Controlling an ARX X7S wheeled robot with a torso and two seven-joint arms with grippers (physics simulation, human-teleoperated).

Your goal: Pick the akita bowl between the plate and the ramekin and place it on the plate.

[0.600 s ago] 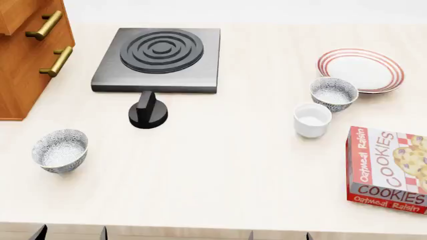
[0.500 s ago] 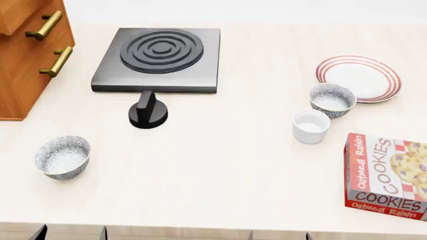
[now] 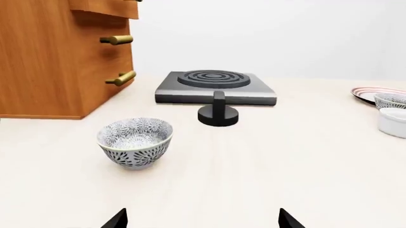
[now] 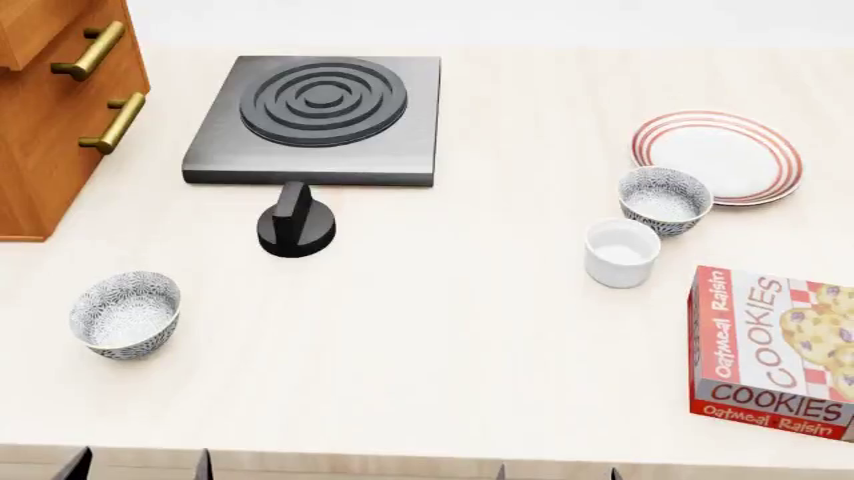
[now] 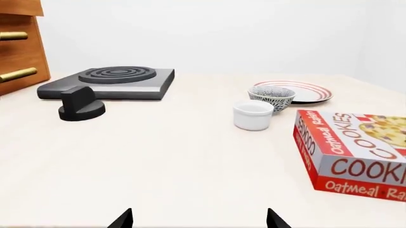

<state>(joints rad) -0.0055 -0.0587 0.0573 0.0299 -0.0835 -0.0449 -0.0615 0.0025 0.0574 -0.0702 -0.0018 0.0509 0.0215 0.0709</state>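
Observation:
The akita bowl, grey-patterned and upright, stands between the red-ringed white plate and the plain white ramekin, at the counter's right. It also shows at the edge of the left wrist view as the bowl beside the ramekin. My left gripper is open at the near edge with nothing between its fingertips. My right gripper is open too, well short of the ramekin. In the head view only dark tips of the left gripper and right gripper peek in.
A second patterned bowl sits near the front left. A black hotplate with a black knob lies at the back. A wooden drawer cabinet fills the left. A cookie box lies at the right.
In the head view the plate, bowls, ramekin and cookie box shifted slightly lower between the earliest frame and the later one, then held still. Grippers unchanged.

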